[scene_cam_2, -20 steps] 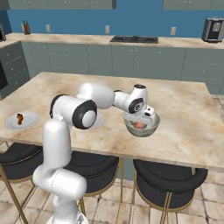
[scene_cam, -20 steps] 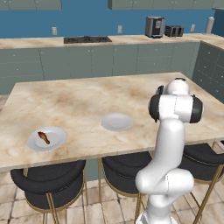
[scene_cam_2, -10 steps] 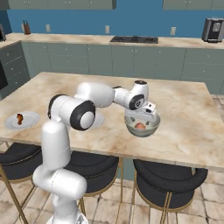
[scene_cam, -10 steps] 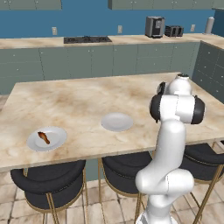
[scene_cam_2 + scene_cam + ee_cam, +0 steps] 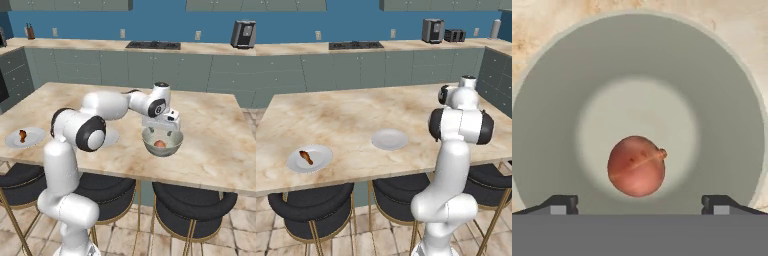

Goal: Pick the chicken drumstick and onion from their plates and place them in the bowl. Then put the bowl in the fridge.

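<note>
Above the deep round grey-beige bowl (image 5: 162,142), two-finger gripper (image 5: 161,131) hangs with jaws spread wide, empty; round reddish-brown onion (image 5: 636,166) lies inside bowl. Brown drumstick (image 5: 306,157) on pale round plate (image 5: 321,161).

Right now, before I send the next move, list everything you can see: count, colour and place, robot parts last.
onion: one, orange-brown, lying in the bottom of the bowl.
bowl: one, grey inside, on the island's right part, under the gripper.
chicken drumstick: one, brown-orange, on the left plate.
plates: two, pale grey-white; one at the island's left front edge, the other bare, mid-island.
island counter: one, beige marble.
stools: dark seats on gold legs, along the near side.
stovetop: one, black, back counter.
coffee machine: one, dark, back counter.
gripper: one, open, above the bowl, holding nothing.
</note>
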